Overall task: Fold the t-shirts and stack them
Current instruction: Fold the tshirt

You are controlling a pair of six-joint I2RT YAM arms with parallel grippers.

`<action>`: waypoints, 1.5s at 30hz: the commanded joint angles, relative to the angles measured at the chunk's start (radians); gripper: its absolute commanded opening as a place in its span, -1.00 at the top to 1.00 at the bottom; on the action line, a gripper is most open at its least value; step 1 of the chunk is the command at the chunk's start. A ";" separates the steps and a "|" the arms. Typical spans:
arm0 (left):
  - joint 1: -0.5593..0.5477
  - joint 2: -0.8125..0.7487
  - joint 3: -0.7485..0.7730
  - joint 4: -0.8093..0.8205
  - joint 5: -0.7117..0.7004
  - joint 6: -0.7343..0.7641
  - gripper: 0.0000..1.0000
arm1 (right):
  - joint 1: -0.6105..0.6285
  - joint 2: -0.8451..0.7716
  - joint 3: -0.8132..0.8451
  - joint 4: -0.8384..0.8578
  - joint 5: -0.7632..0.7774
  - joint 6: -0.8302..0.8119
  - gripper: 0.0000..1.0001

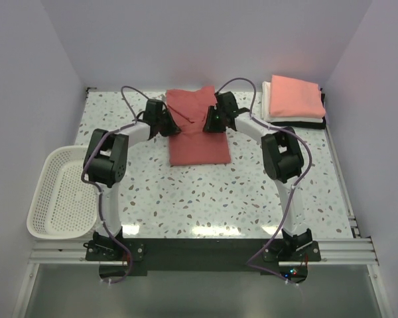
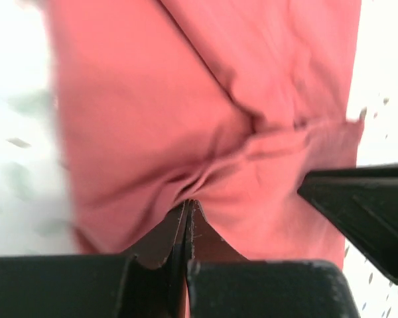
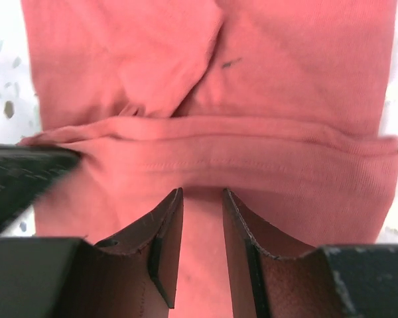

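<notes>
From above: at far centre of speckled terrazzo table (image 1: 205,199), dusty brick-red soft cloth t-shirt (image 1: 199,142), a long rectangle with its far end rumpled, flanked by left gripper (image 1: 174,126) and right gripper (image 1: 211,121). At far right corner, folded salmon-pink t-shirt (image 1: 293,96) stacked over white t-shirt (image 1: 268,103) and black t-shirt (image 1: 322,122). At left edge, white plastic mesh basket (image 1: 60,192).

Left wrist: black fingers pressed together, pinching a pucker of red knit, creases radiating from the tips.

Right wrist: brown-padded fingers parted by a narrow gap, tips at a doubled hem band, smooth cloth showing between.
</notes>
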 commanded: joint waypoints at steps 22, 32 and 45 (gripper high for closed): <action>0.116 0.100 0.110 0.032 0.048 0.007 1.00 | -0.010 -0.067 0.087 0.019 0.048 -0.056 0.28; 0.131 0.091 0.108 0.032 0.063 0.021 1.00 | 0.081 0.046 0.177 -0.014 0.217 -0.101 0.31; 0.139 0.011 0.067 0.061 0.101 0.027 0.71 | 0.136 0.190 0.273 -0.118 0.407 -0.122 -0.02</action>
